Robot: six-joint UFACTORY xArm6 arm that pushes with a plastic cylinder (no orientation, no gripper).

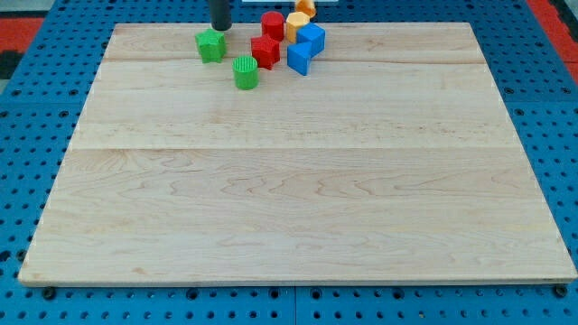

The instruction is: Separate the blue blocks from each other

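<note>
My tip (219, 27) sits low beside a green star block (210, 45), while two blue blocks (305, 49) touch nearby.

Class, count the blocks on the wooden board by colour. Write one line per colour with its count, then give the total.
Green blocks: 2
Red blocks: 2
Blue blocks: 2
Yellow block: 1
Orange block: 1
Total: 8 blocks, all clustered near the view's top edge of the board. My tip sits low beside the left green block.

You have two green blocks (211, 45) (246, 72), two red blocks (273, 24) (265, 51), one yellow block and one orange block (295, 25) (305, 7) clustered near the wooden board's (298, 199) top edge, above the blue pegboard (27, 135).
</note>
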